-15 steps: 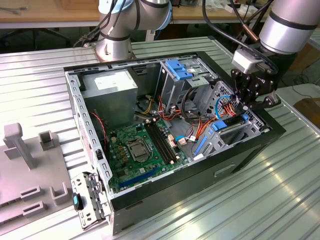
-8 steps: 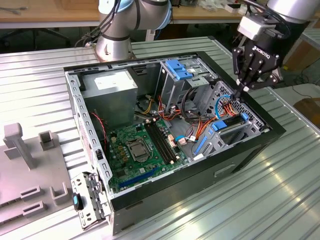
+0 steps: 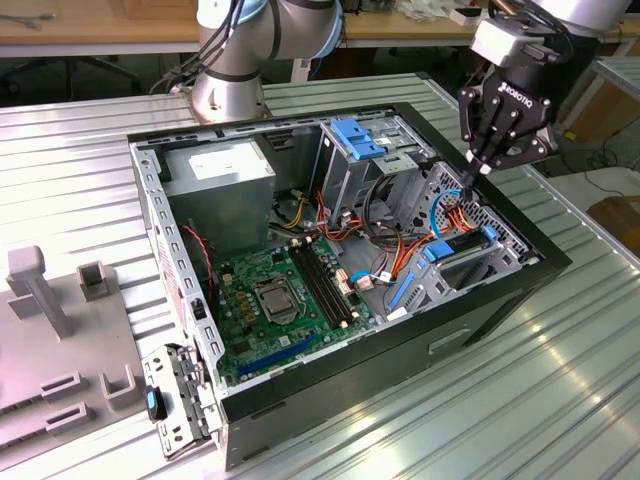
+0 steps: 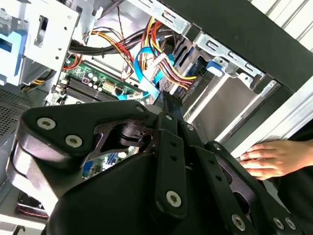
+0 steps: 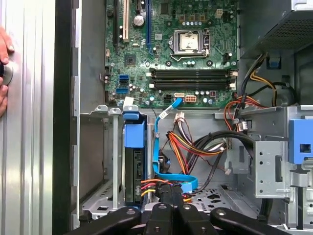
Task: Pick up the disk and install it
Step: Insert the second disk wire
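gripper (image 3: 470,178) hung over the open computer case (image 3: 545,262), fingers pressed together, gripping nothing, tips among the orange and blue cables (image 5: 182,147). just beyond them the disk (image 5: 135,161) sat in its bay in the drive cage (image 5: 100,161), blue carrier end showing. further off lay the motherboard (image 5: 181,54). a hand (image 4: 266,159) rested outside the case.

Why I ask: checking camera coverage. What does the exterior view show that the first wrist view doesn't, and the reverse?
Exterior view: the arm's base and grey fixtures on the table beside the case. First wrist view: a hand outside the case wall. Both: the motherboard, the disk sitting in its cage, and the gripper among the cables.
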Robot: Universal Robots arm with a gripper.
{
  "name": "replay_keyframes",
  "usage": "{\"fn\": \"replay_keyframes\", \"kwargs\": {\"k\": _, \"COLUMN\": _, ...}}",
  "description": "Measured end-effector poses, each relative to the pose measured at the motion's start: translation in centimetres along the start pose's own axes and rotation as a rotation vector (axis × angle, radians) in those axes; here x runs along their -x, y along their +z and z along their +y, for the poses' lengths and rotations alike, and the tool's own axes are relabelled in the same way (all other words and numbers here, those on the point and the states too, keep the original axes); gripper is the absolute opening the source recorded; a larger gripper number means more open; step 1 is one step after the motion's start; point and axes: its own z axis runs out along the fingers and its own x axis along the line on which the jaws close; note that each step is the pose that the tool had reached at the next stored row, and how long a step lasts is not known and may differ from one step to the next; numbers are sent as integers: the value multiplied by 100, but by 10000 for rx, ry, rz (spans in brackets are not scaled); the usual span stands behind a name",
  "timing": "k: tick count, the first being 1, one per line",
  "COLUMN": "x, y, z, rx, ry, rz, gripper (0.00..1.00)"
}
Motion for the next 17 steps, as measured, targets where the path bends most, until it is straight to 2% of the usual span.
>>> {"fn": "replay_keyframes", "kwargs": {"k": 3, "x": 1, "y": 0, "z": -2, "rx": 4, "ry": 0, "rz": 4, "gripper": 11}}
{"fn": "replay_keyframes", "kwargs": {"k": 4, "x": 1, "y": 1, "z": -2, "rx": 4, "ry": 0, "rz": 18, "gripper": 17}}
{"fn": "replay_keyframes", "kwargs": {"k": 5, "x": 3, "y": 4, "z": -2, "rx": 4, "ry": 2, "rz": 92, "gripper": 30}}
{"fn": "replay_keyframes", "kwargs": {"k": 6, "x": 8, "y": 10, "z": -2, "rx": 4, "ry": 6, "rz": 187, "gripper": 30}}
{"fn": "replay_keyframes", "kwargs": {"k": 7, "x": 23, "y": 21, "z": -3, "rx": 3, "ry": 8, "rz": 267, "gripper": 36}}
{"fn": "replay_keyframes", "kwargs": {"k": 8, "x": 52, "y": 36, "z": -4, "rx": 3, "ry": 12, "rz": 392, "gripper": 42}}
{"fn": "replay_keyframes", "kwargs": {"k": 11, "x": 88, "y": 67, "z": -5, "rx": 3, "ry": 20, "rz": 604, "gripper": 42}}
{"fn": "replay_keyframes", "kwargs": {"k": 14, "x": 115, "y": 82, "z": -5, "rx": 3, "ry": 26, "rz": 756, "gripper": 42}}
{"fn": "replay_keyframes", "kwargs": {"k": 16, "x": 117, "y": 106, "z": -6, "rx": 0, "ry": 32, "rz": 921, "gripper": 42}}
{"fn": "replay_keyframes", "kwargs": {"k": 17, "x": 118, "y": 113, "z": -6, "rx": 0, "ry": 33, "rz": 958, "gripper": 42}}
